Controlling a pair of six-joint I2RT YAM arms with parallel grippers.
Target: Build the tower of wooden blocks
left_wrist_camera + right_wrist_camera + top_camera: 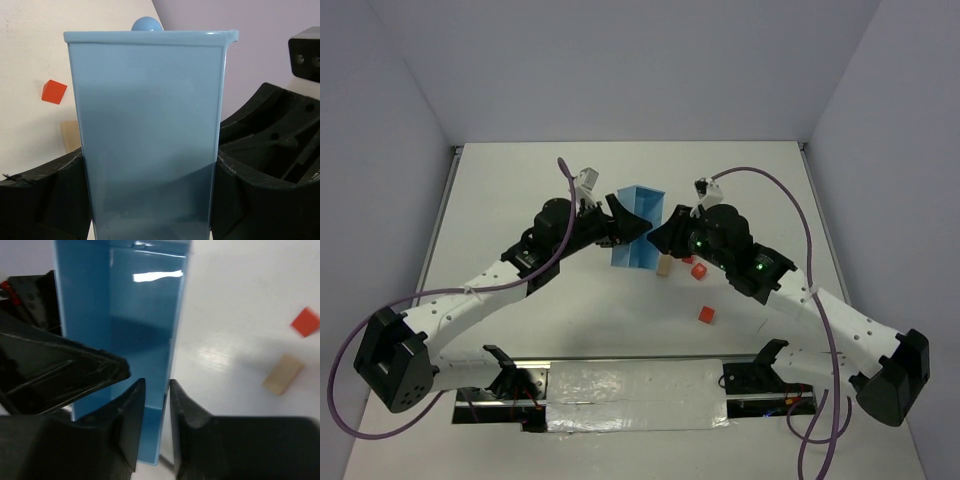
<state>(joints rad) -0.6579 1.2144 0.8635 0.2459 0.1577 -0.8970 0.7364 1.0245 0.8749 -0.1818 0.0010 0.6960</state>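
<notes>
Showing both grippers at the blue tray (638, 215), mid-table (520, 180). Left gripper (150, 185) clamps the tray across its width. Right gripper (157, 405) straddles 1 side wall, and whether it is touching cannot be told. The blocks lie unstacked: tan block (663, 266) just beside the tray's 5 o'clock corner, near red cube (699, 271) and far red cube (706, 315) apart toward 4 o'clock. Broad table margins run to the 12, 9 and 3 o'clock edges.

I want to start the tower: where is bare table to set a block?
Bare: the far strip of table behind the blue tray, and the near patch between the arms, left of the lone red block. Crowded: around the tray, with the left gripper, right gripper, tan block and a second red block.
</notes>
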